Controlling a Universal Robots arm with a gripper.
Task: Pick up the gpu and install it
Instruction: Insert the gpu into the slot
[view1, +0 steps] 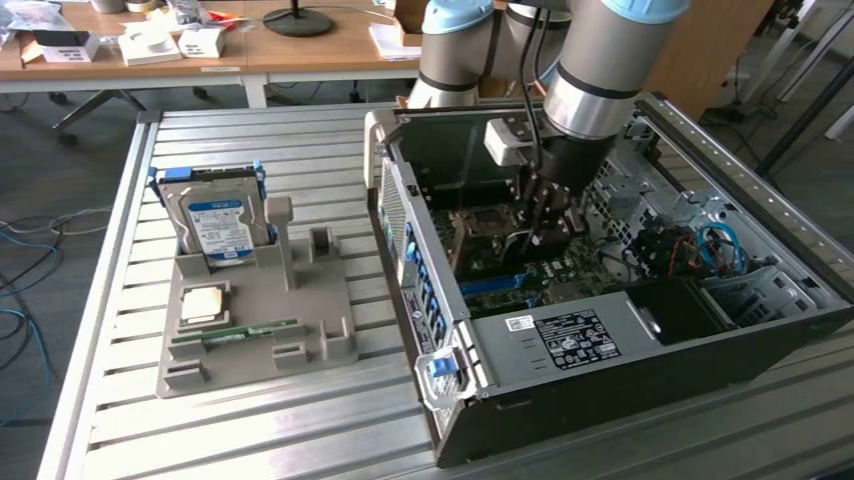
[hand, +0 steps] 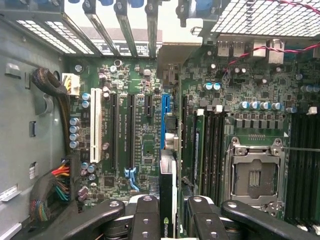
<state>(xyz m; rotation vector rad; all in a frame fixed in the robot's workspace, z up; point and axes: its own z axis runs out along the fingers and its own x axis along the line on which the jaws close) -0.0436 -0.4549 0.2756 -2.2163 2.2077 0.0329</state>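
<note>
Gripper (hand: 167, 222) closed on the gpu (hand: 168, 192): the card sits edge-on between the black fingers (hand: 146, 215), clamped on both faces, with a green logo on its near edge.

The card hangs inside the computer case (view1: 601, 390), over the motherboard (hand: 140, 150). Its thin edge runs in line with the blue expansion slot (hand: 165, 107). You cannot tell from here whether the lower edge touches the slot yet.

Judgement: you are at the seating step. Hold the card upright and parallel to the blue slot; a tilt toward the black slots (hand: 131, 130) beside it would likely jam the edge connector. Come down straight and slow, with even pressure along the length.

Further on, what looks like the card's metal bracket (hand: 177, 57) stands near the rear slot openings (hand: 125, 27). Watch that it slides in beside the case wall, not onto it.

Well apart, on the exterior view's left, the grey holder (view1: 320, 330) carries the hard drive (view1: 220, 225) and the memory stick (view1: 247, 332)
</note>
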